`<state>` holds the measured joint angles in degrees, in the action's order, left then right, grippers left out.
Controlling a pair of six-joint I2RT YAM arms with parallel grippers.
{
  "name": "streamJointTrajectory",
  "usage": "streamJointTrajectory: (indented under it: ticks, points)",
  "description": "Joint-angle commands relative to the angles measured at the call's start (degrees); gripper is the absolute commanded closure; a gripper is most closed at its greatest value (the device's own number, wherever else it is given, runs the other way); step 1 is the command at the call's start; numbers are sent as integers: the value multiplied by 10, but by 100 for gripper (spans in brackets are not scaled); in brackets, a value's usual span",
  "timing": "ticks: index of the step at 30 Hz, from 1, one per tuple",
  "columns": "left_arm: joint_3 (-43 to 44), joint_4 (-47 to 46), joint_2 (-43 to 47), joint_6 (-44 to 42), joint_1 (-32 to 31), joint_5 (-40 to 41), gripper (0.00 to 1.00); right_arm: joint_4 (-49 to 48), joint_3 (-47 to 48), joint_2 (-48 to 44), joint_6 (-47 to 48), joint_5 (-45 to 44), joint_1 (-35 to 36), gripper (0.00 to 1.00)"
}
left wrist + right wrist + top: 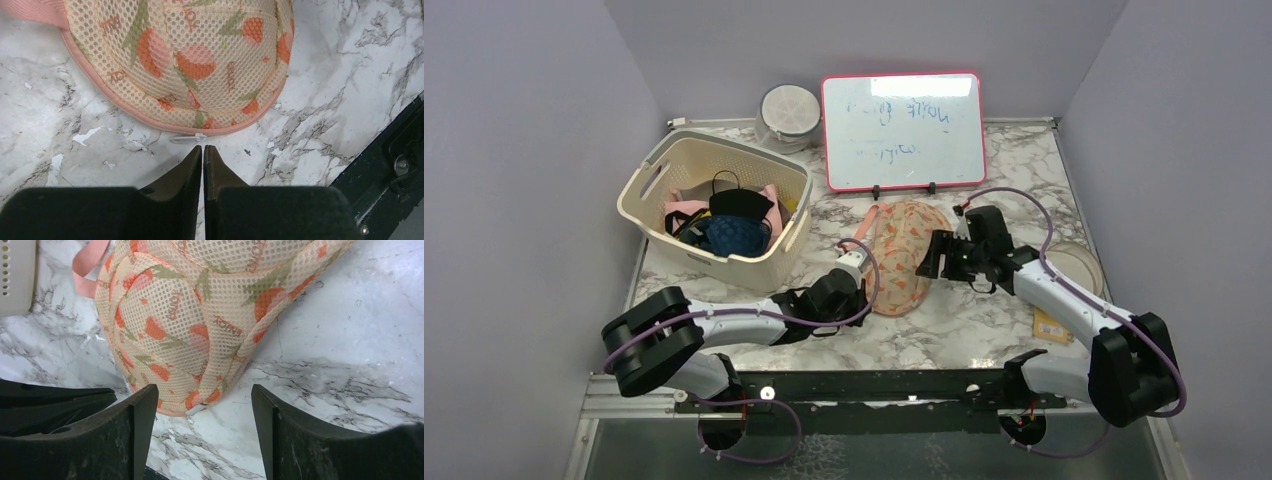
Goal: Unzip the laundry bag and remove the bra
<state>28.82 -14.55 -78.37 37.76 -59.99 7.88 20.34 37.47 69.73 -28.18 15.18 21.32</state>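
The laundry bag lies zipped shut on the marble table, peach mesh with orange print and pink trim; it also shows in the left wrist view and the right wrist view. Its white zipper pull lies on the table at the bag's near edge, just ahead of my left gripper, which is shut and empty. My right gripper is open and empty at the bag's right side; the pull also shows between its fingers. The bra is hidden.
A cream perforated basket with blue, black and pink garments stands at the back left. A whiteboard and a round white container stand at the back. A shallow dish and a yellow packet lie at the right.
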Motion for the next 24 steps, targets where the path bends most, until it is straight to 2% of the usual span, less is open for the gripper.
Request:
streamJointTrajectory:
  ticks: [1, 3, 5, 9, 10, 13, 15, 18, 24]
  points:
    - [18, -15, -14, -5, 3, -26, 100, 62, 19, 5, 7, -33, 4, 33]
    - [15, -17, -13, -13, 3, -27, 100, 50, 14, 4, 7, 7, 7, 34]
    - [10, -11, -13, -27, 3, -21, 85, 34, 9, 9, -6, 66, 18, 36]
    - [21, 3, -23, -104, 3, -31, 48, -27, -16, 32, -35, 152, 43, 37]
    - [34, 22, -31, -127, 3, -32, 41, -38, -21, 41, -41, 159, 47, 37]
    - [60, 39, -59, -187, 3, -42, 28, -60, -27, 67, -52, 183, 52, 37]
    - [58, 19, -68, -212, 4, -69, 22, -69, -31, 74, -67, 185, 52, 37]
    - [47, -28, -77, -231, 8, -99, 17, -68, -43, 68, -118, 146, 52, 39]
    - [57, -51, -120, -216, 14, -127, 22, -36, -72, 29, -192, 41, 55, 40]
